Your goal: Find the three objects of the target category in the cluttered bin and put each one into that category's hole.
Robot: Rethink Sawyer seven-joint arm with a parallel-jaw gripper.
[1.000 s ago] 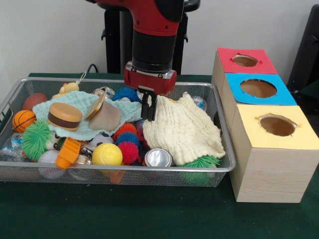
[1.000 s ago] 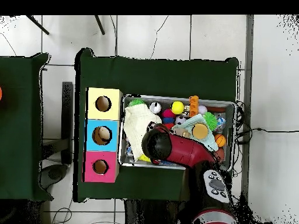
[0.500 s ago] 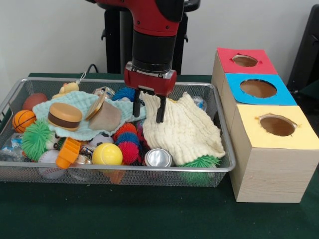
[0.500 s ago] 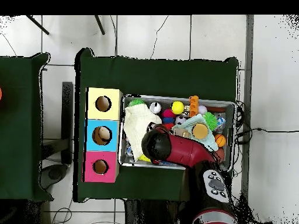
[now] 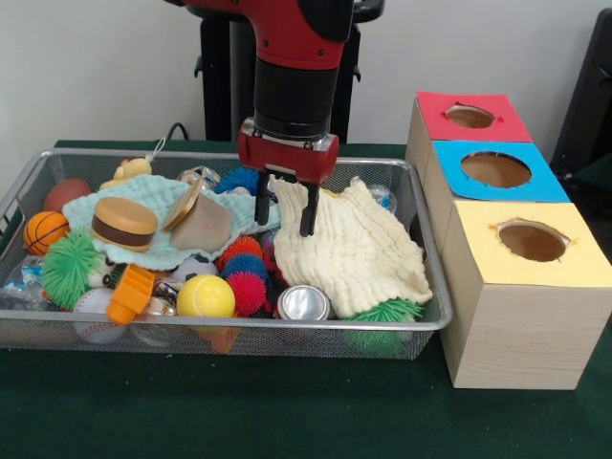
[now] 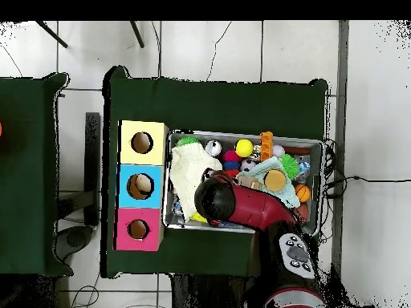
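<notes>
Surface (image 5: 287,421) covered in dark green cloth, on which the cluttered bin (image 5: 229,335) of silver wire mesh is set, long axis running left-right in the front view, beside three wooden boxes (image 5: 521,316). Cream waffle cloth (image 5: 359,253) is draped inside. Claw (image 5: 284,228) is held open above it

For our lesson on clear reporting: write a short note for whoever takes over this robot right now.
Claw: open, empty, poised over the cream cloth's back edge inside the wire bin.
Bin: full of balls, spiky toys, a toy burger, a can, a second teal cloth.
Boxes: red, blue and yellow holes; something pale and round visible in the blue one.
Left: find the three targets; the cloths may hide some.
</notes>
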